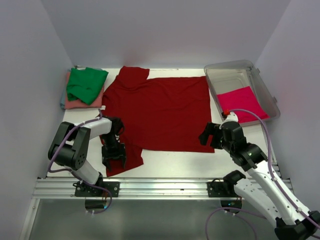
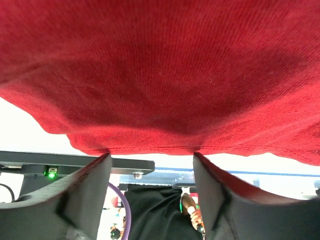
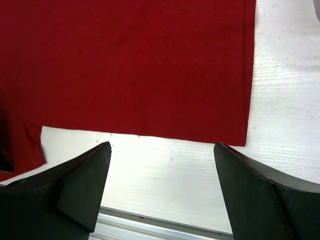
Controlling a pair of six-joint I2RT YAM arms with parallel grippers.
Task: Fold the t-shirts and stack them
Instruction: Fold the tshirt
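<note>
Altogether five shirts are in view, one of each colour, along with one tub and two arms. The red shirt (image 1: 160, 110) lies spread flat on the table (image 1: 170, 162), its collar toward the left and its hem toward the right. One sleeve points to the far side and the near sleeve (image 1: 134, 159) toward the arm bases.

The green shirt (image 1: 86, 84) sits folded on top of the salmon shirt (image 1: 80, 104) in the far left corner, just beside the red shirt's shoulder. The pink shirt (image 1: 242, 102) lies inside the clear tub (image 1: 267, 92) at the far right.

A small white tag (image 1: 102, 107) shows at the red shirt's collar edge, but it is too small to read.

The left gripper (image 1: 114, 154) is down on the near sleeve. In its wrist view its fingers are spread (image 2: 150, 154), with the red cloth (image 2: 160, 75) lying across their tips.

The right gripper (image 1: 206, 137) hangs at the shirt's near right corner. Its fingers are spread wide (image 3: 162, 145) over bare table (image 3: 280, 100), just short of the shirt's (image 3: 125, 65) near edge and holding nothing.
</note>
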